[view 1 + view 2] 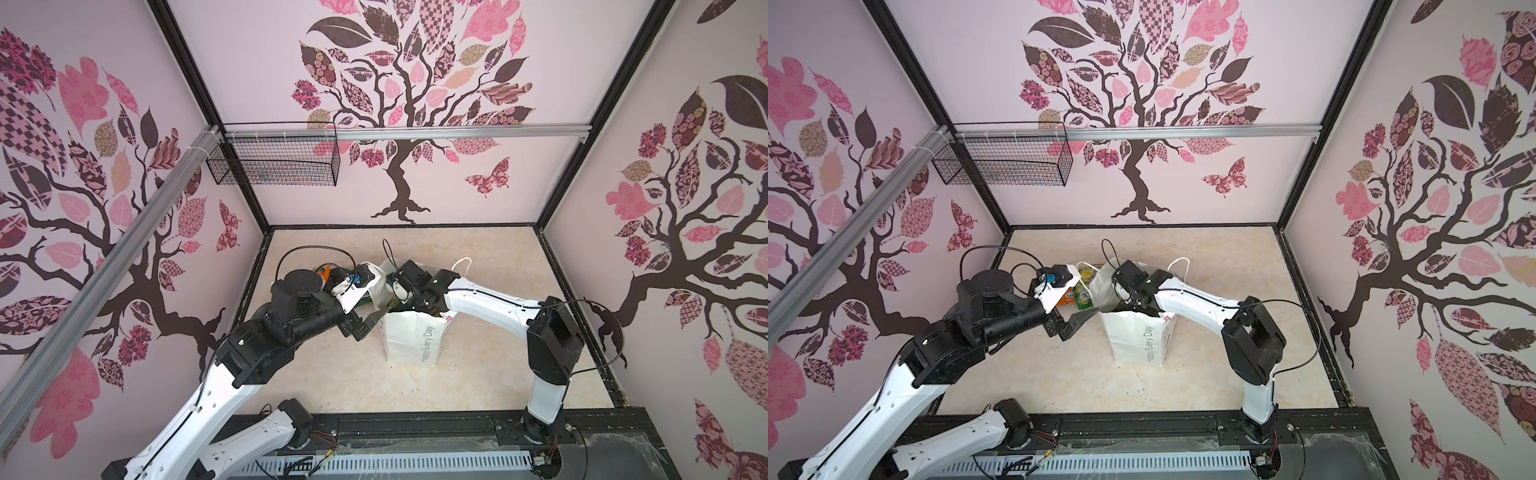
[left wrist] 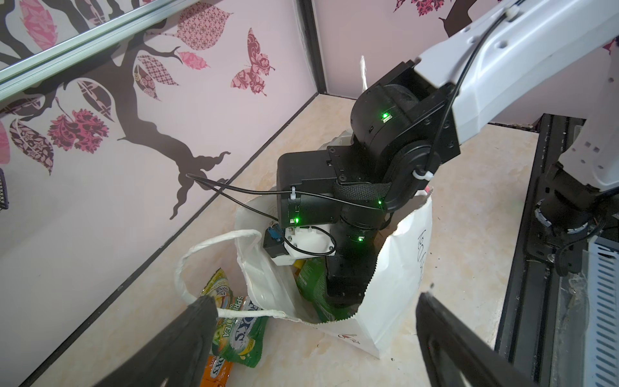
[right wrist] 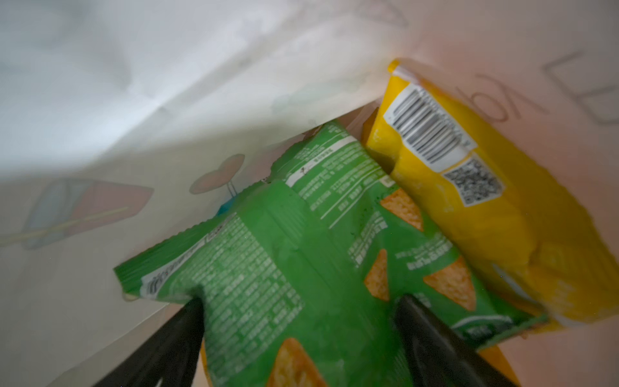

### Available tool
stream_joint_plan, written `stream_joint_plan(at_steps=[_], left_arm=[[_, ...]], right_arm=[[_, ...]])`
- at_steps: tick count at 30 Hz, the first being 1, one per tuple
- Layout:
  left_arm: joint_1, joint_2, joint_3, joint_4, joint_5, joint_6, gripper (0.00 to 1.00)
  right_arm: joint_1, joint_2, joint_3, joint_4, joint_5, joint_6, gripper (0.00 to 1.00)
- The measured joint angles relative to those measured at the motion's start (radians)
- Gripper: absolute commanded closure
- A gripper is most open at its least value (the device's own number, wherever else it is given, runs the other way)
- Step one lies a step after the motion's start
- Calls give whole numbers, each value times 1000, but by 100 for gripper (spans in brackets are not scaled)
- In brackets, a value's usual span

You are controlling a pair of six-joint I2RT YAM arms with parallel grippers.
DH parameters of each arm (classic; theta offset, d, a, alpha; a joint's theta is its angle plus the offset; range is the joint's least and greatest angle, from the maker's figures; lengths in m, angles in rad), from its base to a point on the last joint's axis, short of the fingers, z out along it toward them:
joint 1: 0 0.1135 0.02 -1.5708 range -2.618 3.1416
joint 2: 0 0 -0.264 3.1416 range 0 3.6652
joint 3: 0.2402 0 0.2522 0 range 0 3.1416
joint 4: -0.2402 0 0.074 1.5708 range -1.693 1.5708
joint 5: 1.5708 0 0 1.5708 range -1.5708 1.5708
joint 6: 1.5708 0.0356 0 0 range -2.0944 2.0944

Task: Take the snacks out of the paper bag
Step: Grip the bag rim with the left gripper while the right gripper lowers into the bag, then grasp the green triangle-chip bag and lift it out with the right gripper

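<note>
1. The table [image 1: 478, 382] is beige. The paper bag [image 1: 409, 336] stands upright in the middle of it with its mouth open.
2. The right arm [image 1: 490, 299] goes down into the bag's mouth and fills most of it. If it pushes sideways, the thin bag could tip over or rip.
3. The left gripper [image 2: 313, 298] is just left of the bag, close to the rim. Its fingers are wide apart and hold nothing. Nothing holds the bag down, so I think it could lift up with the arm.
4. The right gripper [image 3: 301, 301] is deep inside the bag. Its two fingers sit on either side of the green snack packet [image 3: 284, 241]. One finger dents the packet's edge. I cannot tell if they squeeze it yet.
5. The green packet looks slick and puffy. A weak pinch could let it slip back down. A hard pinch could crush the chips.
6. The yellow snack packet [image 3: 485, 217] leans on the green one inside the bag. It could get dragged up too and then fall.
7. Three snacks are out already. A yellow-green packet, the FOX'S packet [image 2: 241, 335] and the orange packet [image 2: 216, 370] lie on the table, just left of the bag on its far side.
</note>
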Motion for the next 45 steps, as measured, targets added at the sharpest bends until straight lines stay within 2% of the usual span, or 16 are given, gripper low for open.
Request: stream_joint_plan(at_steps=[8, 15, 22, 45], left_arm=[[0, 1, 0, 2, -4, 0, 6], [0, -2, 0, 5, -13, -1, 5], [0, -14, -6, 8, -19, -1, 5], [0, -25, -13, 26, -19, -13, 5]], right_arm=[[-2, -3, 0, 31, -3, -6, 66], [-4, -21, 0, 61, 16, -4, 87], [-5, -62, -2, 39, 21, 4, 95], [-3, -280, -20, 62, 34, 43, 98]])
